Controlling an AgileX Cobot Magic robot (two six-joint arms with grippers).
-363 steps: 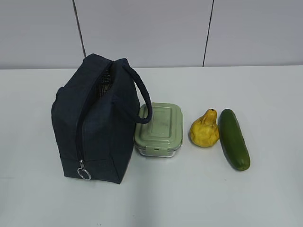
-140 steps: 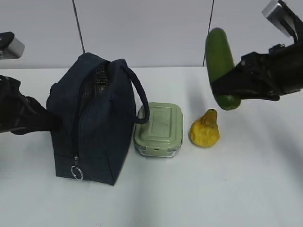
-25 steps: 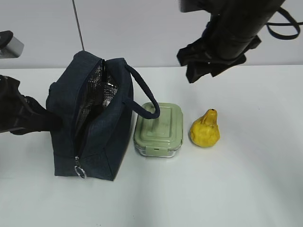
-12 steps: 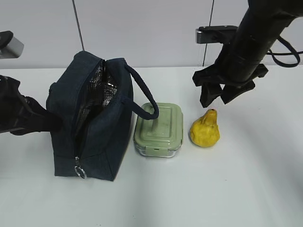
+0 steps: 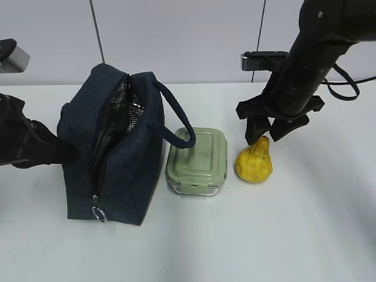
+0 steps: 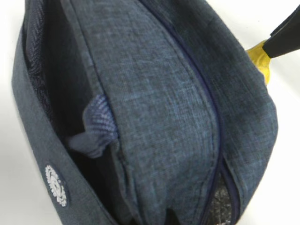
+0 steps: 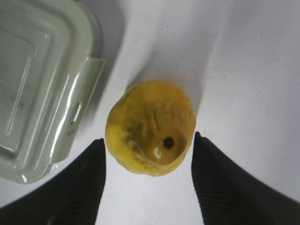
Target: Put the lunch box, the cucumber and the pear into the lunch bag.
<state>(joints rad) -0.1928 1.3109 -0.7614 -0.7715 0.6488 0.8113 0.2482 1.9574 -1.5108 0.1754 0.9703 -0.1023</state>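
The right gripper hung spread wide just above the pear, one finger on each side of the fruit in the wrist view and neither touching it. The pear stood on the table near the middle, just beside the lunch box, with its neck pointing up. The step in hand looked like picking up the pear. To do it well the gripper would need to come straight down until the fingers flanked the wide round base, not the narrow neck, and then close gently, since the bumpy skin could slip. The finger on the box side had little room, so it should drop without nudging the lid clip.

The lunch bag stood toward the table's left edge with its zipper open and silver lining showing. The cucumber was nowhere visible; I judged it was probably inside the bag, but the dark opening hid it. The left gripper was at the bag's left side; whether it pinched the fabric or only pressed against it could not be told
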